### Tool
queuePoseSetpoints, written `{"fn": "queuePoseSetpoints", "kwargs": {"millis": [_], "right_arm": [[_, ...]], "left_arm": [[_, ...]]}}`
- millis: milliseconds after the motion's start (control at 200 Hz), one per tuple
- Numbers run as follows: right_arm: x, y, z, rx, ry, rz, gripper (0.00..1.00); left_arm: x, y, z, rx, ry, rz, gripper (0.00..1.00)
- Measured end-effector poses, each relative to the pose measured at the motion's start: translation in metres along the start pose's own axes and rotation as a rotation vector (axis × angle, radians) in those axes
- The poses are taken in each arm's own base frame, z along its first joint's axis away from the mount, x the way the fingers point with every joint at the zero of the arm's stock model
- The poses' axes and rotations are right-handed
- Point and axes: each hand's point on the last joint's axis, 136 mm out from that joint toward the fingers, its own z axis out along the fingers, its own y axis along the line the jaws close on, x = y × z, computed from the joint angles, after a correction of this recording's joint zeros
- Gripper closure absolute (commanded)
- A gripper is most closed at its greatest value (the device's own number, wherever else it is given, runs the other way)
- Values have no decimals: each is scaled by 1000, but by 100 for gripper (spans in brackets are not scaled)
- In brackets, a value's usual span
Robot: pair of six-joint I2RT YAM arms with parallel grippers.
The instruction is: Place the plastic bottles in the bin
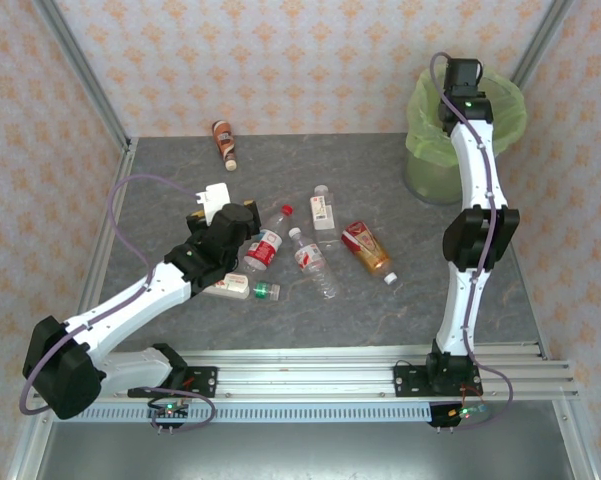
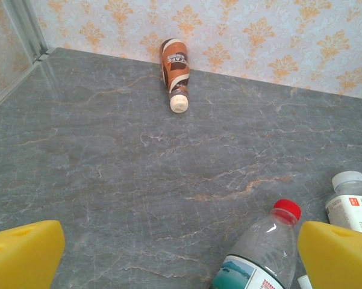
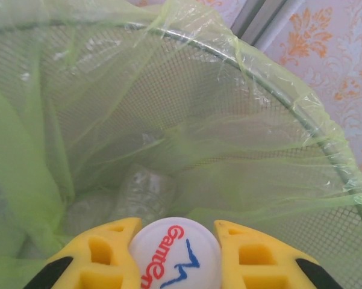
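Over the bin [image 3: 277, 102], your right hand [image 3: 176, 253] is clamped on a white-capped bottle [image 3: 174, 259]. Your left hand [image 2: 181, 256] hangs wide open well above the surface [image 2: 108, 168], with a red-capped bottle [image 2: 262, 247] just beside one finger. A brown bottle [image 2: 174, 69] lies by the back wall, and more bottles [image 1: 310, 262] are scattered mid-surface.
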Motion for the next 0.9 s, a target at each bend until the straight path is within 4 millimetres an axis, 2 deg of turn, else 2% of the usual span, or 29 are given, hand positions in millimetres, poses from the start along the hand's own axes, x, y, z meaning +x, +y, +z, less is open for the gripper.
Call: {"fn": "queuePoseSetpoints", "kwargs": {"millis": [185,260,300,415,500,786,901], "right_arm": [[8,6,14,18,23,-40,60],[16,13,24,12,46,-57,43],[21,17,28,5,63,-75,38],[36,27,36,-26,107,-100,35],[40,30,36,-39,121,-107,34],[31,34,29,-85,100,-80,27],[25,31,20,-104,84,-60,26]], "left_arm": [[10,-1,6,-15,25,24,0],[12,-1,8,-19,32,29,0],[13,-1,8,-20,34,27,0],[14,0,7,-23,37,22,0],[14,0,7,-24,39,20,0],[15,0,8,-24,40,17,0],[16,0,9,-25,43,20,0]]}}
